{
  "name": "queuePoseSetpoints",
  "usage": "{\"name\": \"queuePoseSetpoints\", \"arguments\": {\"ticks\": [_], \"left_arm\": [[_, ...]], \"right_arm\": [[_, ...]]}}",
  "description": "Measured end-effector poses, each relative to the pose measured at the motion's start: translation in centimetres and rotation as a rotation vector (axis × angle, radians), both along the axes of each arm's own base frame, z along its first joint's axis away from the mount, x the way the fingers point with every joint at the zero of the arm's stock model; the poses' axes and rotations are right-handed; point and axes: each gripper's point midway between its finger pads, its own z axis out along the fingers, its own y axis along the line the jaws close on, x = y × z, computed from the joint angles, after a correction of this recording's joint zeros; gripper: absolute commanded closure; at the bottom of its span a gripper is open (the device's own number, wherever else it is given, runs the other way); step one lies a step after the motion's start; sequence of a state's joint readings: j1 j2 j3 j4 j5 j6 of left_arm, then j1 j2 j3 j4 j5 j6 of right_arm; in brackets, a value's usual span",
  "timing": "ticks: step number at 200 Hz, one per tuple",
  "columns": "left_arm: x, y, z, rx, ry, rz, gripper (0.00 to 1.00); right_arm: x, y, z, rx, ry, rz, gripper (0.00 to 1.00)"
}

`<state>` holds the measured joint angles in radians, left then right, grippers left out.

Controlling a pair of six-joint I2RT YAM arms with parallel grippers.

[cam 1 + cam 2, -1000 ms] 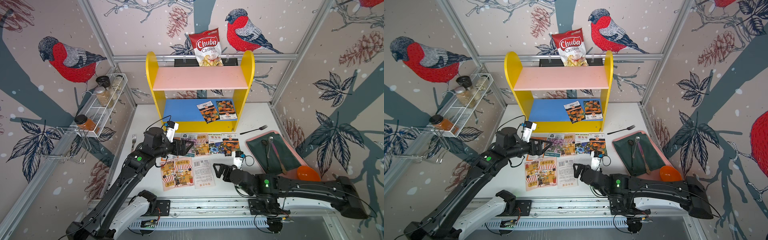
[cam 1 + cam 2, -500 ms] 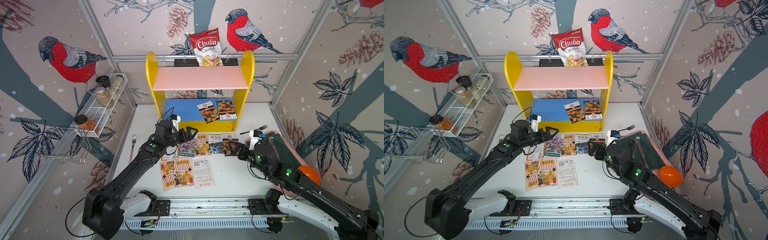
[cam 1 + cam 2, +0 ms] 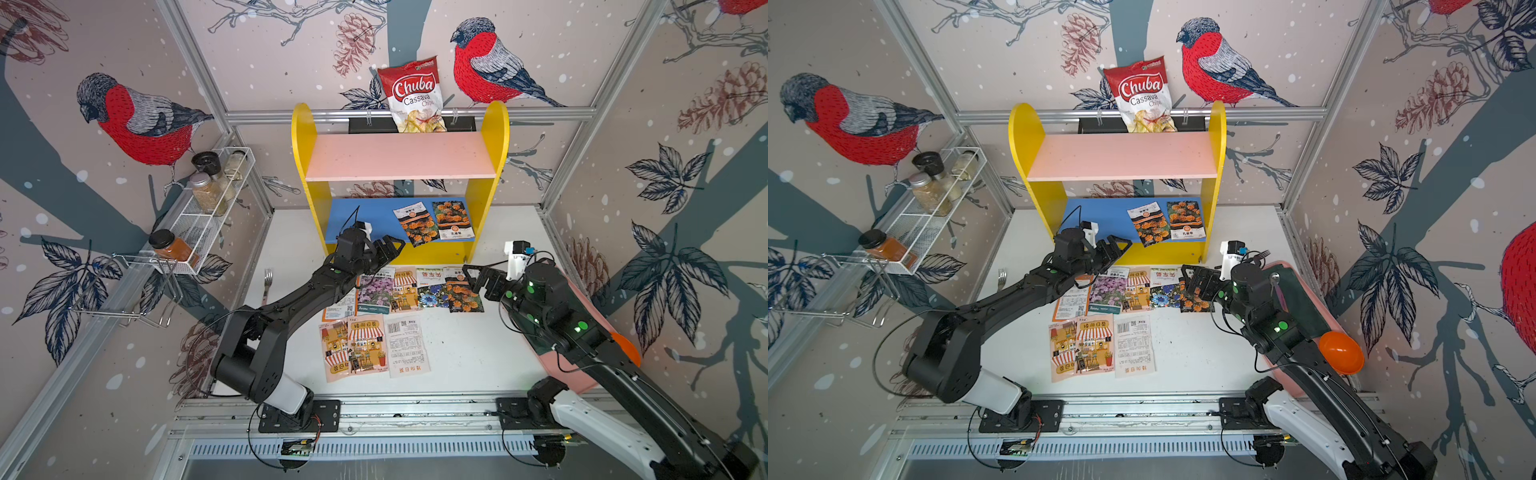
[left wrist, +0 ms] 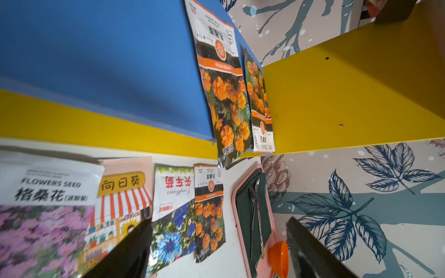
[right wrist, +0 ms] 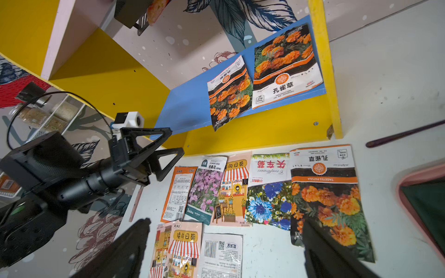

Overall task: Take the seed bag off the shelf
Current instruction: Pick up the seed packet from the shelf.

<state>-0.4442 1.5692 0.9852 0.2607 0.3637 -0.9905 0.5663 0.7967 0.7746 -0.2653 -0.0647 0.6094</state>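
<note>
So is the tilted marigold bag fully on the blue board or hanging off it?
Hanging off: the bag has its lower end past the blue board's front edge, over the yellow base.

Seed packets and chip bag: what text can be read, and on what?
"Chuba Cassava Chips": chip bag.
"FLOWERS SEED 格桑花": purple-flower packet.
"向日葵": striped-awning packet.
"矢车菊": blue-flower packet.
"孔雀草", "TAGETES PATULA": marigold packet on blue board.
Barcode sheet fine print: too small.

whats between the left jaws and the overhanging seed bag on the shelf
Only bare blue board, seen in both top views; the left gripper and the overhanging seed bag stand apart.
</note>
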Motion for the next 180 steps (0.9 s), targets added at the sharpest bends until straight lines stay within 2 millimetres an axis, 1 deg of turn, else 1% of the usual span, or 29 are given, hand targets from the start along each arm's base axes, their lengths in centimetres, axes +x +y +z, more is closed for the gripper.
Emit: {"name": "queuePoseSetpoints", "arguments": {"ticks": [31,63,85,102,122,149,180], "left_arm": [[2.9,-1.6,-0.2,-0.044,-0.015,-0.002,0.19],[4.2,-2.9,-1.3,-0.069,0.004,-0.013,0.24],[4.6,-3.8,-1.4,-0.086,0.012,-0.02,0.27],[4.6,-4.6,-1.3,-0.093,0.006,-0.032,0.31],[4.7,-5.3,-1.7,-0.105,0.023,-0.037,0.33],[4.8,-5.7,-2.5,-0.103,0.04,-0.04,0.36],[4.8,-5.9,-3.2,-0.11,0.064,-0.036,0.43]], "right_arm": [[0.1,0.1,0.3,0.012,-0.012,0.016,0.0],[0.1,0.1,0.1,0.015,-0.009,0.021,0.0],[0.2,0.0,0.1,0.015,-0.01,0.02,0.0],[0.2,-0.1,0.1,0.018,-0.011,0.021,0.0],[0.2,0.0,-0.1,0.018,-0.006,0.025,0.0],[0.1,-0.2,0.0,0.021,-0.011,0.023,0.0],[-0.1,-0.4,0.3,0.027,-0.021,0.02,0.0]]}}
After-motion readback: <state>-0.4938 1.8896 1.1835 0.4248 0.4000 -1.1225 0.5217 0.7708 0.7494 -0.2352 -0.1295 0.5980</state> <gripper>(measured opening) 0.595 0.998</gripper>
